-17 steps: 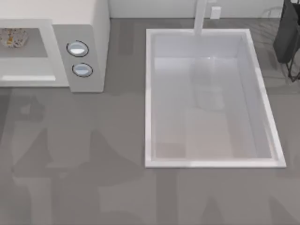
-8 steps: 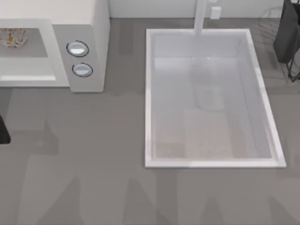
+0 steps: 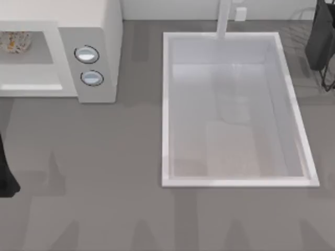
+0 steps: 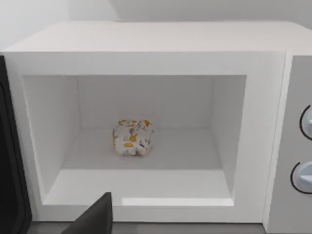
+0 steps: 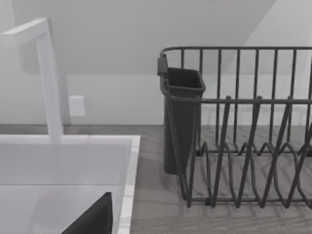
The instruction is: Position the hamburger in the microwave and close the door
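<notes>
One hamburger (image 4: 133, 137), a small rounded white-wrapped bundle patterned with yellow and brown, is seen lying on the smooth white floor of the microwave (image 4: 146, 63) cavity, toward the back and apart from both side walls. The microwave, a boxy white appliance, stands at the far left of the grey table (image 3: 104, 172); its light-grey control panel (image 3: 89, 65) carries two round silvery-blue dials (image 3: 87, 54). The door (image 4: 9, 161) is swung open, and only its dark edge is shown at the cavity's hinge side in the left wrist view. A dark part of the left arm (image 3: 6, 172) is seen at the table's left edge, in front of the microwave; whether its fingers are open or closed cannot be told. A rectangular white sink basin (image 3: 166, 104) with a square-section white faucet (image 5: 48, 78) occupies the table's right half. A dark wire dish rack (image 5: 243, 146) with a solid dark cutlery cup (image 5: 180, 122) stands beside the sink.
</notes>
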Action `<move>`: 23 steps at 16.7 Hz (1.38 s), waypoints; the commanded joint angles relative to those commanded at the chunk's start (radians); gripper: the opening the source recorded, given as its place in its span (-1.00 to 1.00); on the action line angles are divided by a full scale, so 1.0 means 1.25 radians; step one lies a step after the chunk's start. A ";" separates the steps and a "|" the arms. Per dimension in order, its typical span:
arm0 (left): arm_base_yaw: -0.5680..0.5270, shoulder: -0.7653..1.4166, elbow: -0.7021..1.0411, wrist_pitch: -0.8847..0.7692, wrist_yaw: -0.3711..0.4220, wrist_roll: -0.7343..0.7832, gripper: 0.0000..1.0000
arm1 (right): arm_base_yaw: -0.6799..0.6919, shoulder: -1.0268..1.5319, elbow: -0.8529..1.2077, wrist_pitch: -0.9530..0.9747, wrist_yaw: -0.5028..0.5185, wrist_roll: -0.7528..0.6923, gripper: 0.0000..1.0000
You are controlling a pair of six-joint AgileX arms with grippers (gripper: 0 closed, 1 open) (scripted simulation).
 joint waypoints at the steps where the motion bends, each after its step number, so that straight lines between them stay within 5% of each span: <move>1: -0.003 -0.018 -0.007 -0.009 -0.004 -0.002 1.00 | 0.000 0.000 0.000 0.000 0.000 0.000 1.00; 6: -0.005 -0.028 -0.011 -0.014 -0.007 -0.003 1.00 | 0.000 0.000 0.000 0.000 0.000 0.000 1.00; 19: -0.005 -0.028 -0.011 -0.014 -0.007 -0.003 -0.96 | 0.000 0.000 0.000 0.000 0.000 0.000 1.00; 23: -0.005 -0.028 -0.011 -0.014 -0.007 -0.003 -1.00 | 0.000 0.000 0.000 0.000 0.000 0.000 1.00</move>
